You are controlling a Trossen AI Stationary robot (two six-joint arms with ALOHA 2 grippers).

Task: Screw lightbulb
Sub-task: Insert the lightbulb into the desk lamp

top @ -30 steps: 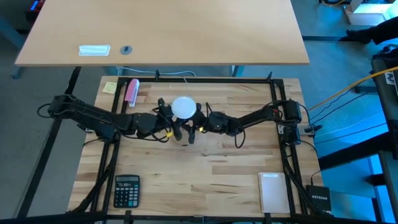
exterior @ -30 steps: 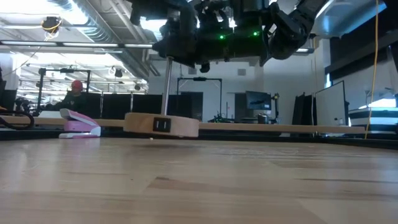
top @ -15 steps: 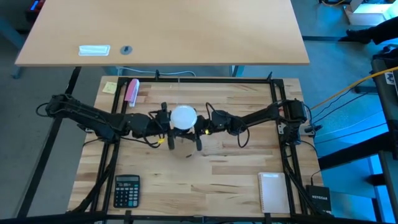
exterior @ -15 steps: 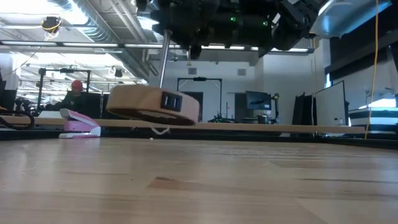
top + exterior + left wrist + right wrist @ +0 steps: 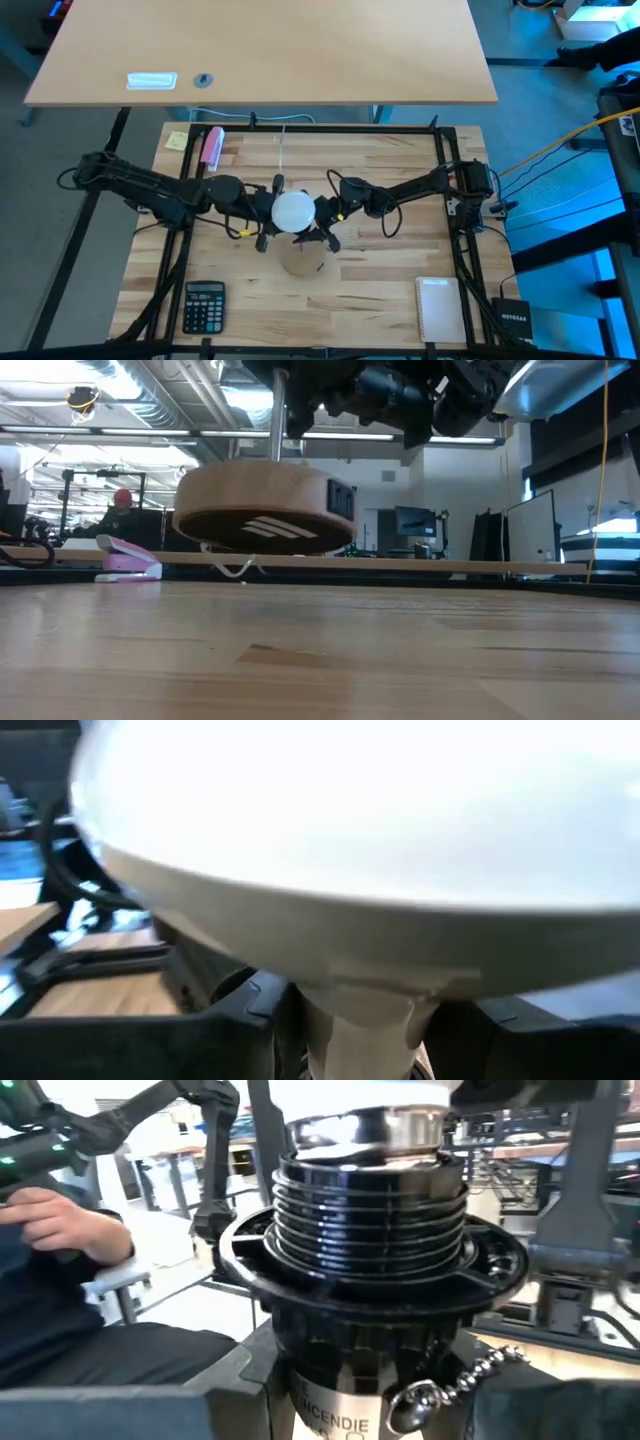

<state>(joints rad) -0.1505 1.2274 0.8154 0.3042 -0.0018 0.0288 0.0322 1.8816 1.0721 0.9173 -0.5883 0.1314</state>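
From above, the lightbulb (image 5: pixel 295 212) sits mid-worktop (image 5: pixel 390 290) between my left gripper (image 5: pixel 268 212) and right gripper (image 5: pixel 322 214). At table height, the wooden base (image 5: pixel 265 508) hangs off the worktop on its metal post (image 5: pixel 278 415). My left wrist view shows my fingers (image 5: pixel 215 1010) pinching the lightbulb's neck. My right wrist view shows my fingers (image 5: pixel 250 1370) pinching the black socket (image 5: pixel 375 1250) under the lightbulb's metal thread, with a pull chain (image 5: pixel 470 1370) beside it.

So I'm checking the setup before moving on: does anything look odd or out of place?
Yes: the wooden lamp base hangs in the air, clear of the table. Both grippers meet at the lightbulb above it.
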